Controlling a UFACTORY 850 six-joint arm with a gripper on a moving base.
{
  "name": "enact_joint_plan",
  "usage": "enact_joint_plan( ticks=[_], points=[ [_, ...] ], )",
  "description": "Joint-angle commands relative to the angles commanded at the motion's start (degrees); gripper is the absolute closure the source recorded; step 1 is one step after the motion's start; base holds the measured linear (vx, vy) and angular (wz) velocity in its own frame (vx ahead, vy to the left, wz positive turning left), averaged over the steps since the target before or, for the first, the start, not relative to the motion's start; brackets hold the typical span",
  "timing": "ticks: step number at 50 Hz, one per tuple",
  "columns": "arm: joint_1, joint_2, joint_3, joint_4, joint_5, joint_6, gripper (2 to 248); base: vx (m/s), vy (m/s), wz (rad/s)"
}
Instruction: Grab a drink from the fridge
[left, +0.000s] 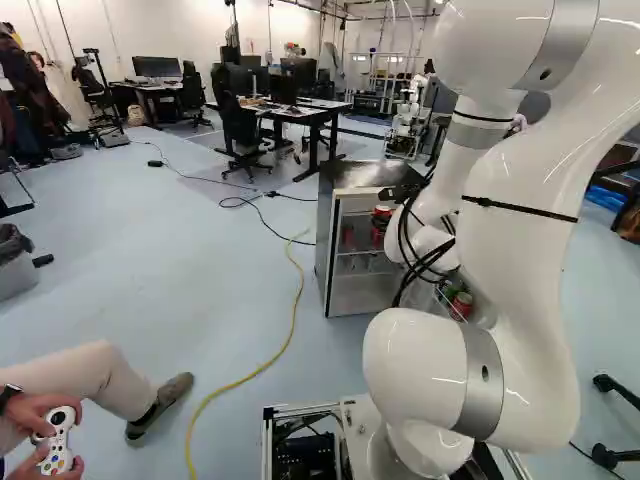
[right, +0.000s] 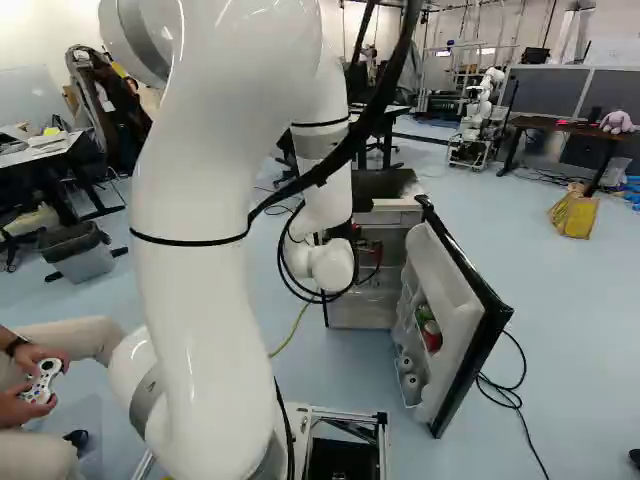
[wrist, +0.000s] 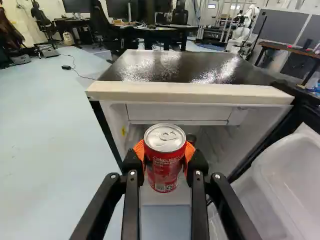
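Observation:
At the fridge's open front, in the left base view, my gripper (left: 384, 224) is partly hidden by the arm's wrist. In the wrist view the gripper (wrist: 165, 154) is shut on a red drink can (wrist: 164, 167), an orange pad pressing each side. The can stands upright between the fingers, its silver lid uncovered. Behind it is the open fridge (wrist: 192, 92), with a white inside. Its door (right: 462, 310) stands swung out to the right in the right base view, with a red can (right: 431, 335) and other items in its shelves.
A yellow cable (left: 290, 335) runs along the floor left of the fridge. A black cable (right: 510, 400) lies beyond the door. A person's leg (left: 90, 378) reaches in at the left. Desks (left: 300, 112) and another robot (left: 405, 125) stand farther back.

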Motion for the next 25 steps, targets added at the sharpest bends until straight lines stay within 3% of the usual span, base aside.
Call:
enact_joint_plan(
  ticks=[25],
  points=[
    [-0.1,3.3,-0.4,0.0,-3.1,0.0,155,0.0,0.0,0.0]
  ],
)
